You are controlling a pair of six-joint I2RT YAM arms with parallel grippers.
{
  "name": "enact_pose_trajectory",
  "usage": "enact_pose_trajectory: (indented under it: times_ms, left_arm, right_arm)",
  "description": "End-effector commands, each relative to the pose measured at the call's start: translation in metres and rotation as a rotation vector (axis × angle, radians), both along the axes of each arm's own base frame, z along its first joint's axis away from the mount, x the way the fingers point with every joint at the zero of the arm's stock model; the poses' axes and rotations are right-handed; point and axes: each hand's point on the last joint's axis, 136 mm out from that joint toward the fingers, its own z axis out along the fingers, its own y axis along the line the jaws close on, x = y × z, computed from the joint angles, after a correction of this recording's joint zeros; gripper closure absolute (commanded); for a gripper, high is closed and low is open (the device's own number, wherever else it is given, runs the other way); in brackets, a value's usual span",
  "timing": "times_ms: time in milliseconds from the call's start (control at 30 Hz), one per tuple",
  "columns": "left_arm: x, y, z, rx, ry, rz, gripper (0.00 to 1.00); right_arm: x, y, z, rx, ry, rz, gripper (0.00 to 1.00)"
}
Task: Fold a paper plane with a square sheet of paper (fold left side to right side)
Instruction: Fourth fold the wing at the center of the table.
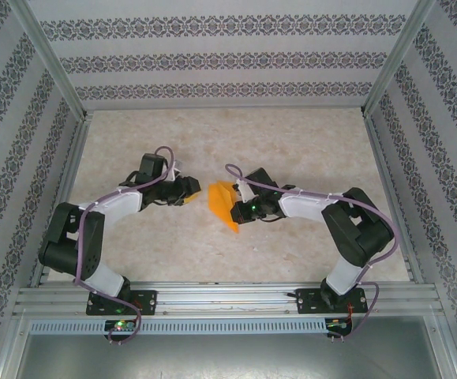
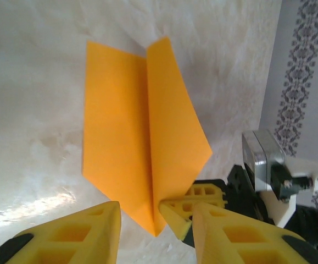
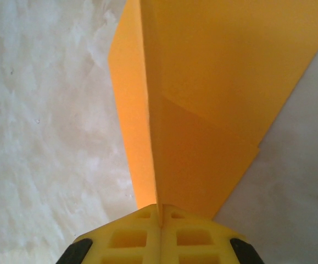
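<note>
Already well past a flat square: looking at an orange sheet [image 1: 222, 205] creased down the middle into a pointed kite outline, sitting in the middle of the table [image 1: 307, 253] between the two arms. Seen from the left wrist with one half seeming to lie flat and the other tilted up along the crease. Hard to say whether resting on the table or held just above it.

Pinched at the pointed end by the right jaws, closed tight on the crease, with both yellow fingers [image 3: 131, 239] pressed together and paper rising straight out from between them. Flanked on the other side by the left jaws, standing partly apart around nothing (fingers [image 2: 76, 234] either side of the tip in the wrist view, touching no paper as far as can be told).

Judged as the fold of left side onto right side, in hand but not finished, with the halves not yet lying together. Next, probably: open the right jaws and close them again, bring the left jaws to the half nearest them, swing it over the crease onto the other half, then press along the fold. Calls for a light touch on thin paper and for matching the outer edges before flattening. Otherwise risks a skewed crease or a tip tugged out of the pinch.
</note>
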Motion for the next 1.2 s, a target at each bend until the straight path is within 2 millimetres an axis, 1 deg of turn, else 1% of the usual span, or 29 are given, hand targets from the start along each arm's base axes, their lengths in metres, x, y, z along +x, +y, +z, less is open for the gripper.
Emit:
enact_pose_trajectory:
  times_ms: [0,200,333,633,833,933,1167]
  left_arm:
    - [-0.005,-0.016,-0.005,-0.016,0.017,-0.042,0.60]
    - [-0.003,-0.030,-0.014,-0.004,0.032,-0.058,0.60]
    - [-0.004,-0.039,-0.020,0.009,0.044,-0.076,0.61]
    - [0.000,-0.056,-0.031,0.011,0.060,-0.101,0.60]
    - [0.008,-0.066,-0.040,0.022,0.069,-0.110,0.60]
    - [0.012,-0.070,-0.044,0.029,0.072,-0.116,0.60]
    - [0.014,-0.071,-0.064,0.080,0.119,-0.116,0.60]
  right_arm:
    - [-0.007,0.005,-0.004,0.062,0.066,0.012,1.00]
    - [-0.008,0.003,-0.016,0.051,0.097,0.004,1.00]
    - [-0.008,0.001,-0.020,0.043,0.106,-0.001,1.00]
    - [-0.008,-0.001,-0.020,0.058,0.117,-0.007,1.00]
    - [-0.008,-0.001,-0.019,0.065,0.121,-0.008,1.00]
    - [-0.009,-0.001,-0.020,0.064,0.125,-0.009,1.00]
    - [-0.009,-0.002,-0.021,0.067,0.132,-0.010,1.00]
